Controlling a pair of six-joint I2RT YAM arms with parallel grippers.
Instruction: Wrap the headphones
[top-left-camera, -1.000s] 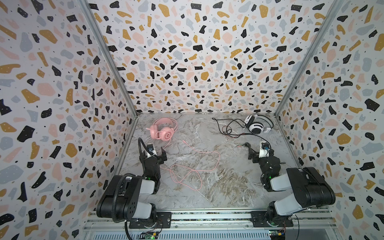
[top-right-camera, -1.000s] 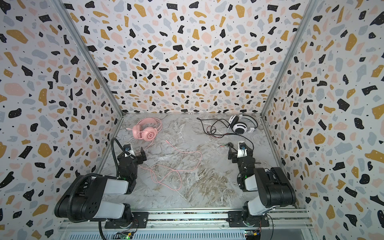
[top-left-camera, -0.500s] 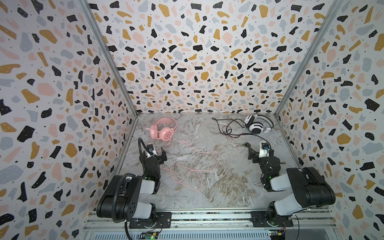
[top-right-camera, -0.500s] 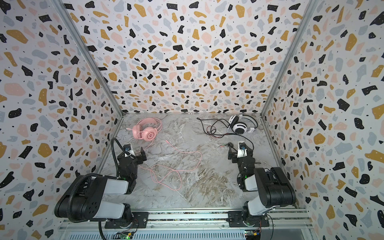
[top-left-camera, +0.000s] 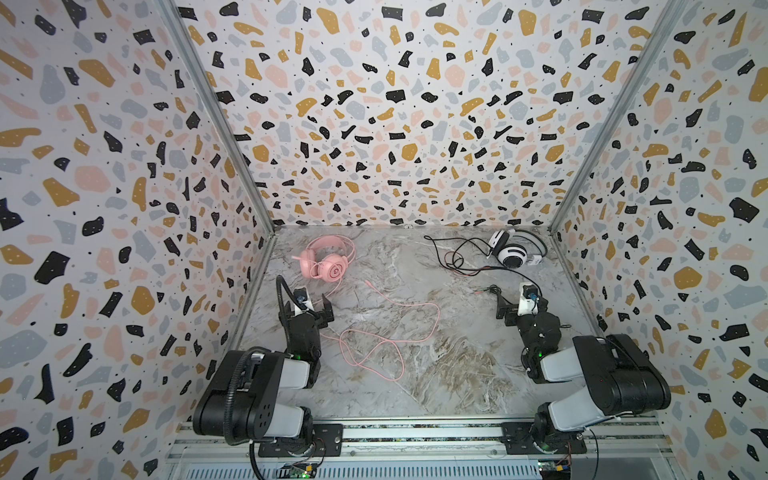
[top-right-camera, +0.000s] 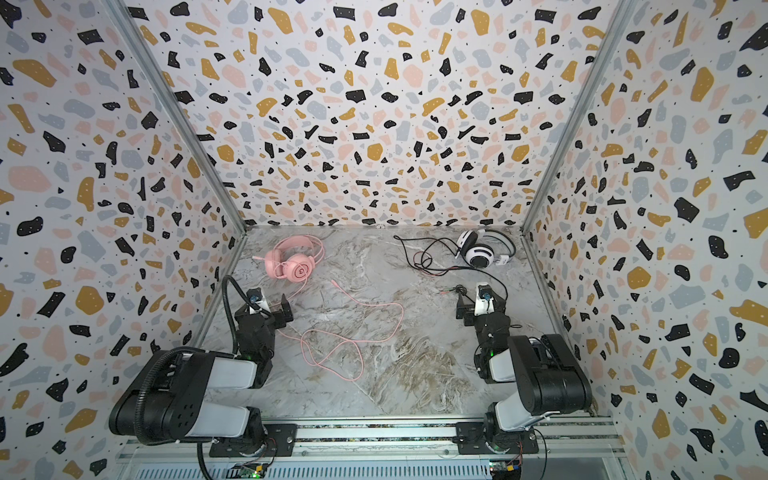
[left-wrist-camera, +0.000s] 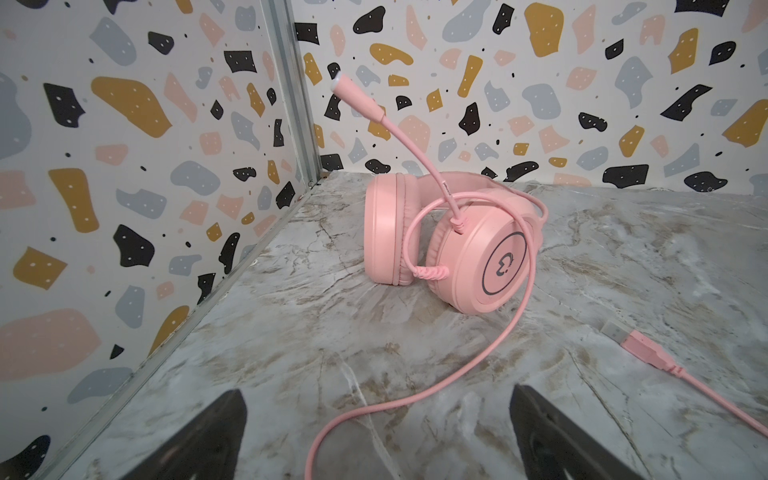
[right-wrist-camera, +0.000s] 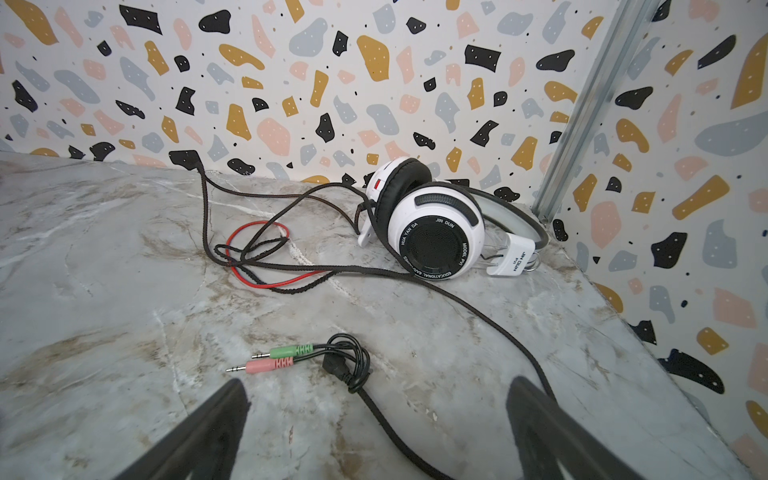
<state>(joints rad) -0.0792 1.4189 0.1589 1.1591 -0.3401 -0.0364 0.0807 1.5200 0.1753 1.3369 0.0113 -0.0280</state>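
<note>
Marble-look tabletop (top-left-camera: 419, 386) boxed in by terrazzo-print walls (top-left-camera: 395, 124). In both top views the pink headset (top-left-camera: 327, 266) lies at 11 o'clock of the table, near the back-left corner. The white-and-black headset (top-left-camera: 514, 254) is at 1 o'clock, near the back-right corner, well apart from it. Neither is wrapped. The pink cord (left-wrist-camera: 525, 297) sprawls in loose loops toward table centre. The black cord (right-wrist-camera: 203, 208) and red cord (right-wrist-camera: 257, 223) tangle at 9 o'clock of the white headset.

The left gripper (top-left-camera: 308, 311) is at 9 o'clock, jaws spread wide, gripping nothing; the pink cord runs on the marble between its fingers. The right gripper (top-left-camera: 521, 308) is at 3 o'clock, jaws equally wide, also gripping nothing, with the black cord on the table between its fingers.

Wrist-only detail:
- **Left wrist:** the mic boom (left-wrist-camera: 399, 133) sticks up from the pink earcup, and the USB plug (left-wrist-camera: 640, 345) lies flat on the marble.
- **Right wrist:** green and pink jack plugs (right-wrist-camera: 276, 359) lie with a knotted coil (right-wrist-camera: 347, 365) touching them, between gripper and headset. Earcup lettering is readable.

From above these are specks. Only the top views show the front rail (top-left-camera: 415, 432).
</note>
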